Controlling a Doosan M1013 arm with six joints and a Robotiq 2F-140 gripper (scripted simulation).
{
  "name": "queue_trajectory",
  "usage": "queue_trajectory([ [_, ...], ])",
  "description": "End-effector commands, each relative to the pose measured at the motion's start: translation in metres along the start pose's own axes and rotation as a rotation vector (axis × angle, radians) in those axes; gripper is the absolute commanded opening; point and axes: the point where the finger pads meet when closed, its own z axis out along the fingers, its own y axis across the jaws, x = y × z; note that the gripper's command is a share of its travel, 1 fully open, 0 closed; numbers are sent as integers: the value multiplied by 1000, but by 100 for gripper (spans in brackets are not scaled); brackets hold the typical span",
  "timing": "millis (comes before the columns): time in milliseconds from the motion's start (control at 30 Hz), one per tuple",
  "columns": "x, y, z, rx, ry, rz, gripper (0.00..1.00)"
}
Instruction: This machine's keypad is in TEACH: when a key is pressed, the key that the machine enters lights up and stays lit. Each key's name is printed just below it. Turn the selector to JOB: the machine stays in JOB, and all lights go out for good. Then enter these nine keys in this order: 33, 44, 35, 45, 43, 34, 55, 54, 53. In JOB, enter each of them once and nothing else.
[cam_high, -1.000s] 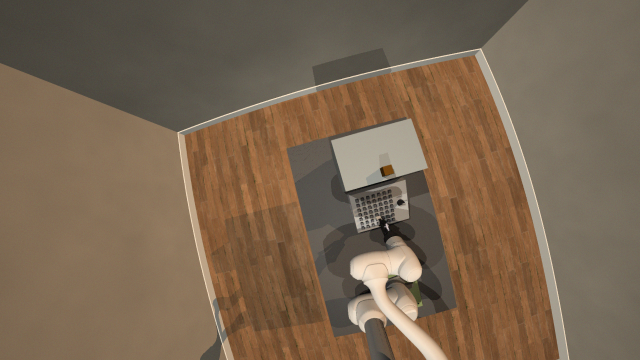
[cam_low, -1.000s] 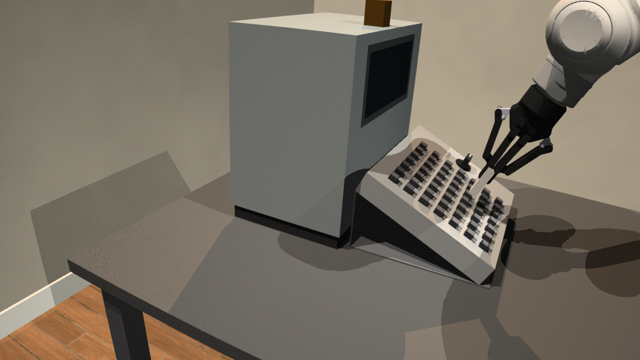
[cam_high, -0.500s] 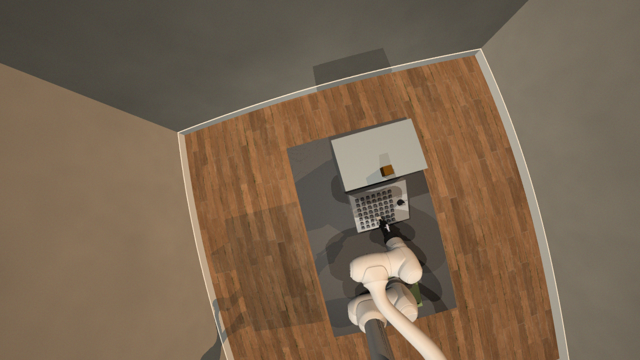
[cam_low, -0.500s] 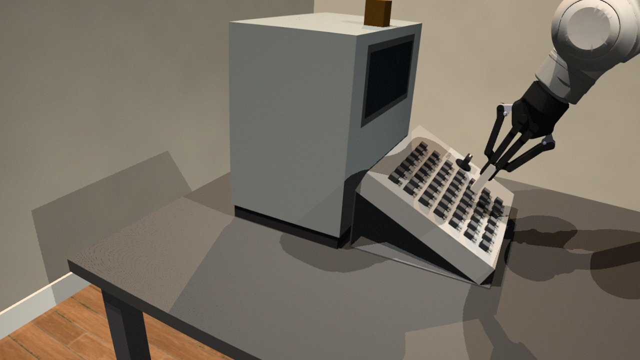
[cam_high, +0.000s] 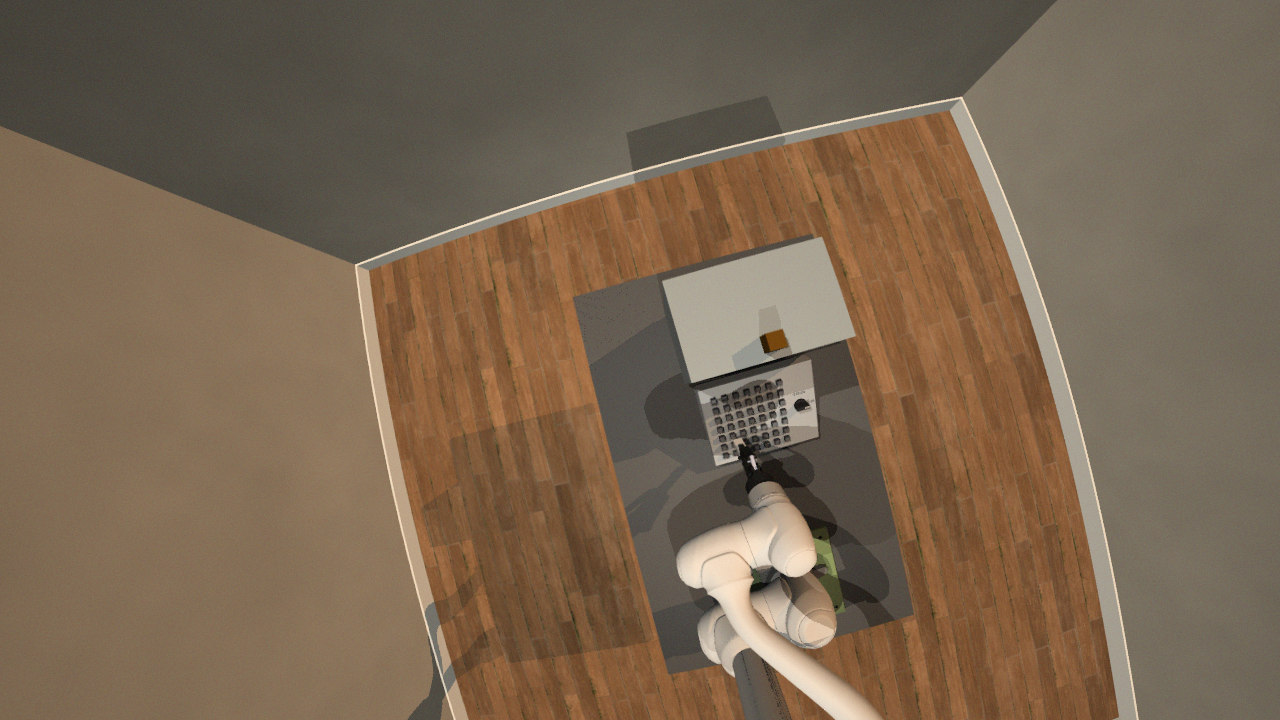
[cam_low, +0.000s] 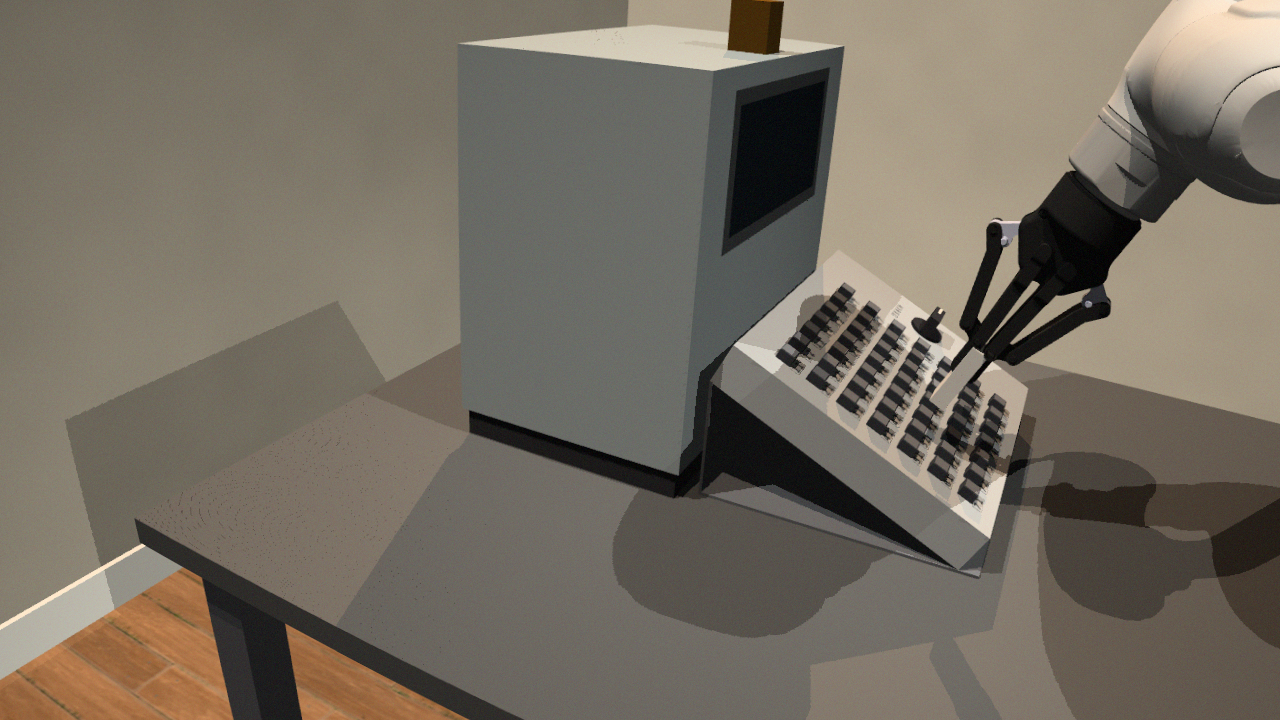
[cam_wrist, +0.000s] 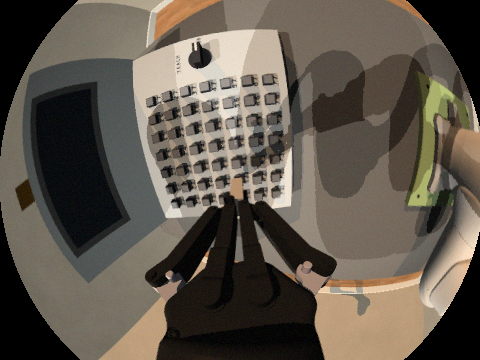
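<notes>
The sloped white keypad panel (cam_high: 810, 425) (cam_low: 836, 273) (cam_wrist: 250, 50) bears a grid of dark keys; none looks lit. The key names are too small to read. The black selector knob (cam_high: 801, 404) (cam_low: 928, 329) (cam_wrist: 200, 58) has its pale mark turned away from the TEACH print, towards the small print above it in the wrist view. My gripper (cam_high: 741, 445) (cam_low: 941, 395) (cam_wrist: 237, 186) is shut, with a pale narrow tip at the end of its fingers. The tip is over the lower part of the key grid in the wrist view and hides a key there; contact cannot be told.
A grey cabinet (cam_high: 751, 295) (cam_low: 581, 223) (cam_wrist: 115, 95) with a dark screen (cam_low: 778, 161) (cam_wrist: 65, 160) stands behind the keypad. A brown block (cam_high: 774, 341) (cam_low: 754, 26) (cam_wrist: 24, 195) is on its top. A green plate (cam_high: 830, 573) (cam_wrist: 427, 135) lies by the arm's base.
</notes>
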Motion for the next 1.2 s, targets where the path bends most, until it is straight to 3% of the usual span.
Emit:
queue_trajectory([
  [0,-6,1,1,-4,-2,-15,0],
  [600,-6,1,21,-4,-2,-15,0],
  [1167,-6,1,22,-4,-2,-15,0],
])
